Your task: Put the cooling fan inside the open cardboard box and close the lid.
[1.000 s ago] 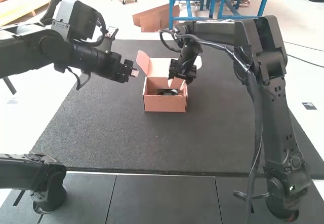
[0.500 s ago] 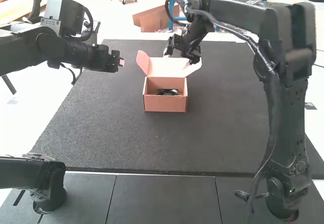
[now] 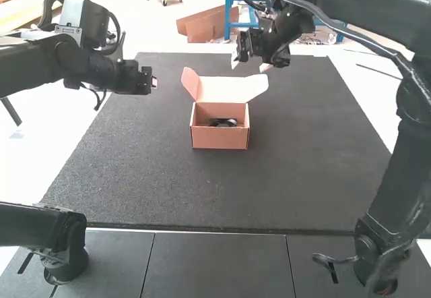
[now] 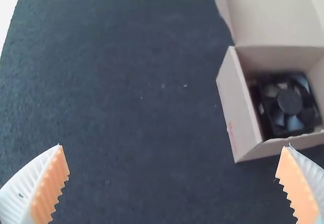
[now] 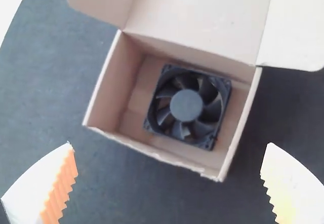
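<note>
A coarse black mat (image 3: 135, 170) covers most of the table, and smooth dark grey panels (image 3: 215, 264) run along the near edge with a thin pale seam between them and the mat. The cardboard box (image 3: 219, 135) sits on the mat around its middle, a little toward the far side. Its lid (image 3: 225, 89) stands open at the back, leaning away, with a side tab sticking out at each end. The cooling fan (image 3: 222, 122) lies flat on the bottom of the box, blades facing up, about midway between the left and right walls.

The left gripper (image 3: 149, 81) hangs over the far left part of the mat, well apart from the box and level with the open lid. Its fingers are spread wide, the orange pads (image 4: 48, 186) ribbed and bare, with nothing between them. The right gripper (image 3: 250, 54) is held high above the far side of the box, over the lid's right end. It is also spread wide and empty, looking down into the box at the fan.
</note>
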Tool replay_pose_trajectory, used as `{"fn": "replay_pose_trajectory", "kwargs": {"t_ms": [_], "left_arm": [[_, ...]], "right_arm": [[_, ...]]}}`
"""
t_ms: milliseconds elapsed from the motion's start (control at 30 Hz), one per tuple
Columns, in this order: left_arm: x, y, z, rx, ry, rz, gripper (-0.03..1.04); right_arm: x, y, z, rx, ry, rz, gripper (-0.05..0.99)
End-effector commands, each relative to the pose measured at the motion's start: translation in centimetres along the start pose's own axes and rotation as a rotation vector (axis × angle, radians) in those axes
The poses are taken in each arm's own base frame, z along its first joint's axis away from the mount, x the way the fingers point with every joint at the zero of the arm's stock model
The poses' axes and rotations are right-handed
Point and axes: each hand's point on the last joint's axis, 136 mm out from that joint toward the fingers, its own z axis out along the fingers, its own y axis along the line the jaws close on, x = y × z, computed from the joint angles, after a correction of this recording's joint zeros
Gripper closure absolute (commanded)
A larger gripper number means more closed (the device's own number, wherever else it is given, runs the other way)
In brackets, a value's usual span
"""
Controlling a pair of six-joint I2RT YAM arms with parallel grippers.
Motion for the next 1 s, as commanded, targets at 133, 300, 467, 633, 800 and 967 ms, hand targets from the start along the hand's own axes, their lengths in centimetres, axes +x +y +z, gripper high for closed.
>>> {"fn": "replay_pose_trajectory", "kwargs": {"t_ms": [133, 300, 467, 633, 800, 967], "left_arm": [[-2.5, 0.4, 0.6, -0.026, -0.042, -0.034, 0.04], [-2.5, 0.6, 2.4, -0.045, -0.023, -0.060, 0.04], [-2.6, 0.9, 4.1, -0.069, -0.016, -0.087, 0.04], [-3.1, 1.4, 6.0, -0.101, -0.021, -0.091, 0.04], [-3.5, 1.8, 7.9, -0.118, -0.021, -0.100, 0.04], [-3.9, 2.3, 9.8, -0.131, -0.013, -0.115, 0.04]], "right_arm": [[0.2, -1.1, -3.3, 0.044, -0.181, -0.043, 0.10], [-0.3, -2.5, -3.6, 0.068, -0.345, -0.034, 0.10], [0.3, -5.3, -3.0, 0.110, -0.372, 0.000, 0.10], [0.3, -7.1, -1.8, 0.136, -0.368, 0.025, 0.10], [-0.1, -7.6, -0.1, 0.138, -0.355, 0.031, 0.10], [-0.7, -7.8, 1.8, 0.128, -0.327, 0.034, 0.10]]}}
